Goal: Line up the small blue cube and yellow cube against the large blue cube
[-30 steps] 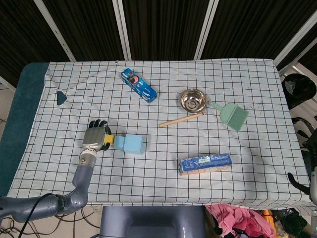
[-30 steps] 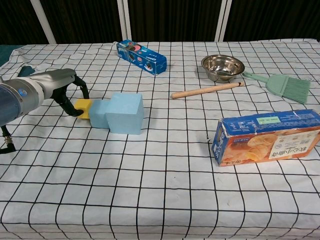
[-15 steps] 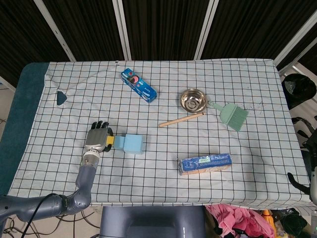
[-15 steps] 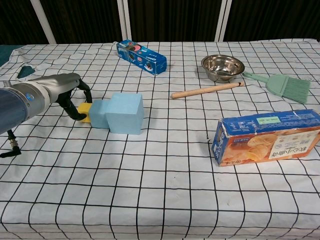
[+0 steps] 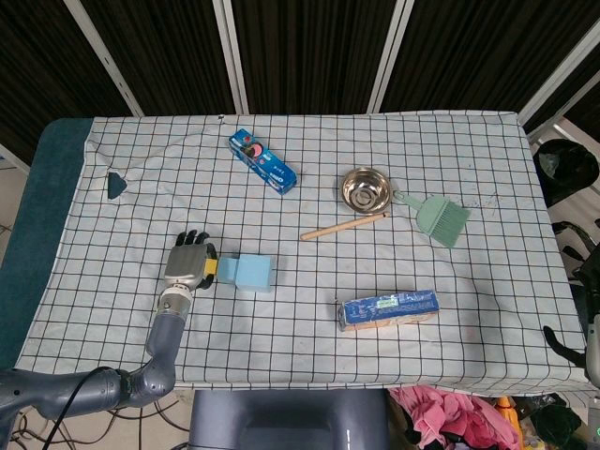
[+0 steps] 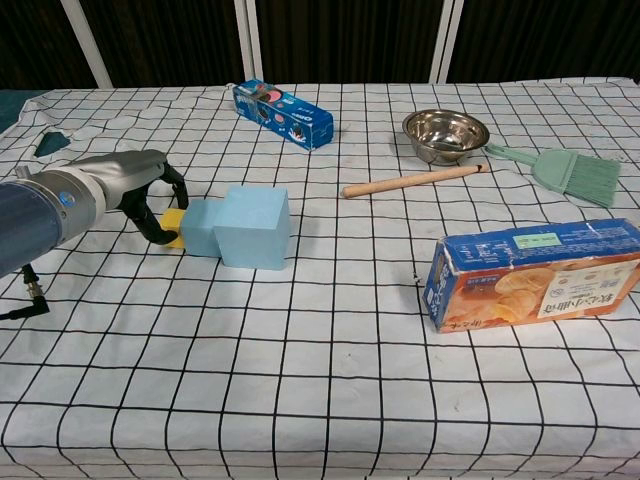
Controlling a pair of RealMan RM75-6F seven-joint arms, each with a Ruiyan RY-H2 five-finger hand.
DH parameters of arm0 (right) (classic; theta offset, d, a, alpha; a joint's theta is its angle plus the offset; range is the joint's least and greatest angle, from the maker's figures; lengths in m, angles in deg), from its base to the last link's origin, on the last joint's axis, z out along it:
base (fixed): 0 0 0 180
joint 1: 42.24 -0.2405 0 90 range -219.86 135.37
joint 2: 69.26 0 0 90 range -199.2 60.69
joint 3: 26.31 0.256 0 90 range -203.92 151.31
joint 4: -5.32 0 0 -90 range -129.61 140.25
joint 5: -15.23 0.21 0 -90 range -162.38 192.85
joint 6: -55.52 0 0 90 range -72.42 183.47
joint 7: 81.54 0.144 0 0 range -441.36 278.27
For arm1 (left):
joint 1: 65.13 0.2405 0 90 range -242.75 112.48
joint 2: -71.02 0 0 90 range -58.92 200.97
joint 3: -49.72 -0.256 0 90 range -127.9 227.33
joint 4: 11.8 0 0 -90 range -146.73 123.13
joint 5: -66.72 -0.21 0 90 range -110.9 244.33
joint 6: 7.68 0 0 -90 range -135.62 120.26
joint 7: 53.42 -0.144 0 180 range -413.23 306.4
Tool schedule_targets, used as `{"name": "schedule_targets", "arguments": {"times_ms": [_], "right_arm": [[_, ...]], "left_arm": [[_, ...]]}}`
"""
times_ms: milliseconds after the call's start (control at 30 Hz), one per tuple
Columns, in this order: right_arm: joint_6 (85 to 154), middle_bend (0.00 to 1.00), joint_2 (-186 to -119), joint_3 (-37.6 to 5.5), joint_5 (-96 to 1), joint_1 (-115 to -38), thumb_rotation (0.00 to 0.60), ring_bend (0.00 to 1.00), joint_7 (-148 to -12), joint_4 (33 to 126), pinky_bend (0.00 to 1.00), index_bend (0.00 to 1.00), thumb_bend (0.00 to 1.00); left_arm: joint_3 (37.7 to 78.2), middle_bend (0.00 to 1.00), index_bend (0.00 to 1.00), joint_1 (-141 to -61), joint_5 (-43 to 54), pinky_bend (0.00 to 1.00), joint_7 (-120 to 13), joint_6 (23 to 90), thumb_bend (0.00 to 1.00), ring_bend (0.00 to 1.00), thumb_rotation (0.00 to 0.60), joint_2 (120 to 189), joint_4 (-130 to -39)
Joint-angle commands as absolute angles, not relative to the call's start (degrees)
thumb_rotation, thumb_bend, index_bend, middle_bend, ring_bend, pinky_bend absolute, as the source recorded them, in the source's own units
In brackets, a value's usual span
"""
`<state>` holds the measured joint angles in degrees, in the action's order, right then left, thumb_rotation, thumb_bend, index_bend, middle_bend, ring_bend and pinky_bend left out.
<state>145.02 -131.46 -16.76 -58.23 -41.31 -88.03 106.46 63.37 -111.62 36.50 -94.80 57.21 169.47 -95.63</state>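
Head view shows the bench point(image 5: 309, 347) under a white checked cloth, carrying everything else. Largest on it is the snack box point(image 5: 387, 310), lying on its long side toward the near right. A blue biscuit box point(image 5: 263, 161) lies angled at the far side, left of centre. The left hand point(image 5: 187, 265) sits at the near left, palm down, its fingers point(image 6: 152, 205) curved over the yellow cube and pressing on its outer side; whether they truly pinch it or only push it I cannot tell. The right hand is out of sight in the chest view and at the right edge of the head view. The large blue cube point(image 6: 252, 227) stands just right of the left hand, with the small blue cube point(image 6: 198, 227) touching its left face. The yellow cube point(image 6: 174, 225) touches the small blue cube's left side, so the three sit in one row. A steel bowl point(image 5: 364, 188) sits at the far right of centre, a green brush point(image 5: 436, 217) just beside it. A wooden stick point(image 5: 342, 226) lies in front of the bowl.
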Motion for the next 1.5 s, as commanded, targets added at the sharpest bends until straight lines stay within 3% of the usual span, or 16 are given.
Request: {"name": "schedule_targets", "arguments": {"times_ms": [33,400,700,967,1200,1500], "right_arm": [[145.03,0.05,-131.44,-16.72,-58.18,-41.31,0.6,0.2,-88.02,106.46,0.12,0.1,0.18],[145.04,0.05,-131.44,-16.67,-58.07,-41.3,0.6,0.2,-88.0,106.45,0.12,0.1,0.18],[145.2,0.05,-131.39,-16.61,-58.1,-41.23,0.6,0.2,-87.84,106.43,0.12,0.1,0.18],[145.21,0.05,-131.36,-16.62,-58.14,-41.22,0.6,0.2,-87.78,106.44,0.12,0.1,0.18],[145.21,0.05,-131.46,-16.63,-58.09,-41.26,0.6,0.2,-88.12,106.46,0.12,0.1,0.18],[144.99,0.05,-131.96,-16.87,-58.04,-41.54,0.6,0.2,-89.73,106.46,0.12,0.1,0.18]], "left_arm": [[63.45,0.12,0.44,-111.63,36.66,0.0,-94.81,57.14,0.35,0.0,0.6,169.5,-95.69],[63.24,0.11,0.4,-111.89,36.57,0.0,-95.71,57.46,0.3,0.0,0.6,169.63,-96.14],[62.74,0.09,0.17,-112.16,36.94,0.0,-97.14,57.46,0.23,0.0,0.6,169.27,-96.59],[61.99,0.09,0.16,-111.08,34.86,0.0,-97.19,59.24,0.22,0.0,0.6,165.47,-101.5],[57.95,0.08,0.15,-105.82,25.49,0.0,-93.01,64.24,0.22,0.0,0.6,156.83,-109.17],[49.65,0.03,0.08,-91.48,7.76,0.0,-77.16,77.94,0.19,0.0,0.6,145.2,-112.53]]}}
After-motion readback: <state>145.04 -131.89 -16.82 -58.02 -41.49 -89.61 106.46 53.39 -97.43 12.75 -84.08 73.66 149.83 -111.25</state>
